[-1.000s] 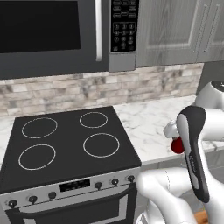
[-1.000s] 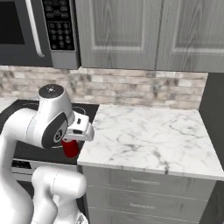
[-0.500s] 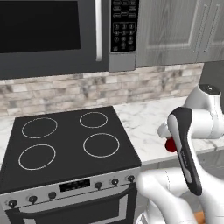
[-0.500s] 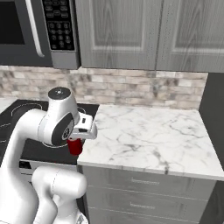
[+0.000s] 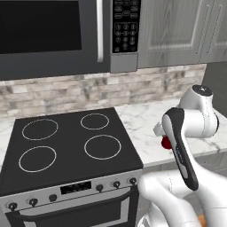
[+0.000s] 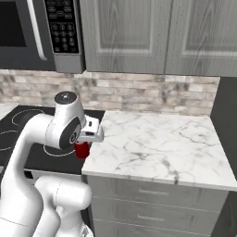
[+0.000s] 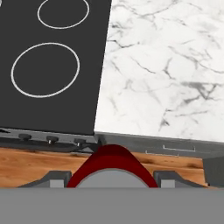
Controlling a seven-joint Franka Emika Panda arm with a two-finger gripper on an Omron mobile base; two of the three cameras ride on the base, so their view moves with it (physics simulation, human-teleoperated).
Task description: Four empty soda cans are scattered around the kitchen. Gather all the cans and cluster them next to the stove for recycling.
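risk: red can [image 7: 113,166] gets let go too early, while it's out past the counter [image 7: 166,74] front edge. In the hand view there's wood floor under it, so it'd drop and roll off somewhere
other risk: setting it down on the stove [image 5: 66,146] glass instead of the marble beside it (the seam between them is right there)
gripper: gripper [image 7: 113,178] looks clamped on the red can, a dark tip on either side. The fingertips themselves are mostly cut off at the bottom, so I'm going by how snug the can sits
can vs gripper: right between the jaws, held up in the air
where it is: just off the counter's front corner nearest the stove, near the knobs [image 7: 51,140]
other cans: can't spot any
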